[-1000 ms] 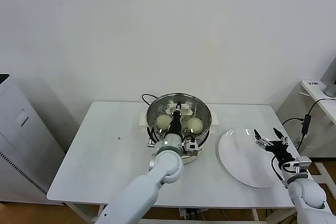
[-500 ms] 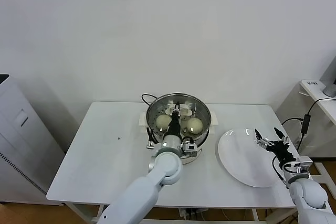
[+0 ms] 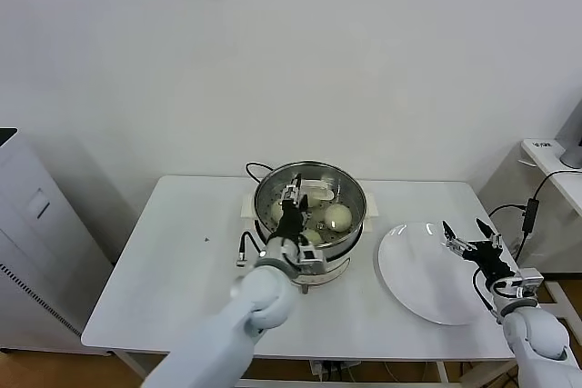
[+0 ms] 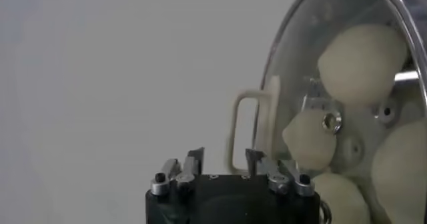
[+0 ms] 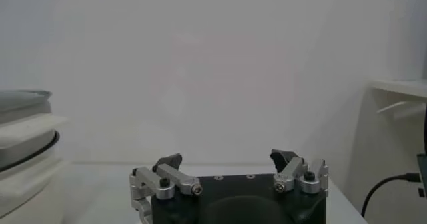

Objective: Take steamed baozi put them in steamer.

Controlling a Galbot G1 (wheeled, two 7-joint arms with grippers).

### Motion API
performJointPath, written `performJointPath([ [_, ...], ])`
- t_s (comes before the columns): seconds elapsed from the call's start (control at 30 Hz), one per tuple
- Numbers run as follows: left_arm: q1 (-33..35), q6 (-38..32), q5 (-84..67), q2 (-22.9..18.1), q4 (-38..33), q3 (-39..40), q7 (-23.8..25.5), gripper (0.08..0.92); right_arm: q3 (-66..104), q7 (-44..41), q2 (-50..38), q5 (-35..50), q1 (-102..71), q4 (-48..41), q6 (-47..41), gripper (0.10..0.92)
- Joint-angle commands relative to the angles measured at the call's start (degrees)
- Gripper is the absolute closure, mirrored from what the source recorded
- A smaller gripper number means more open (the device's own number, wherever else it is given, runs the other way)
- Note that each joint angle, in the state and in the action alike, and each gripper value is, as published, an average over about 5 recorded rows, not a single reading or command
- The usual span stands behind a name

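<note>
4 baozi (image 3: 337, 216) sit in the steamer (image 3: 354, 221) at the back middle of the table (image 3: 182, 261); the left wrist view shows all 4 against the steel wall. The left gripper (image 3: 289, 199) hangs over the steamer's left side, its arm reaching up from the near table edge, fingers spread and holding nothing. Since 1 s ago it has drawn back and swung left, off the buns, and the elbow has dropped lower. The right gripper (image 3: 471, 241) hovers over the plate (image 3: 409, 270) at the right, fingers spread wide, unchanged.
</note>
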Motion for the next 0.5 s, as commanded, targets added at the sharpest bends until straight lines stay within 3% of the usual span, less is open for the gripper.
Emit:
performJointPath([
  [0.03,4.1,-15.2,-55.8,5.0,-18.4,-12.3,9.8,0.330,-0.3,0.2,-0.3,0.9,0.1,0.5,-0.9,0.203],
  [0.23,6.1,-14.1,-84.0,2.7,-22.0,-24.7,-4.4,0.192,-0.7,1.1,0.2,3.1,-0.9,2.1,-2.8,0.203],
  [0.37,9.9,-12.5,-87.9,3.0,-20.9,-32.9,-11.9,0.178,-0.7,2.0,0.0,3.7,-1.1,2.7,-1.5,0.203],
  [0.5,15.4,-12.5,-82.9,4.5,-17.4,-38.0,-14.2,0.177,-1.1,2.9,-0.3,3.4,-1.3,4.0,-1.6,0.203],
])
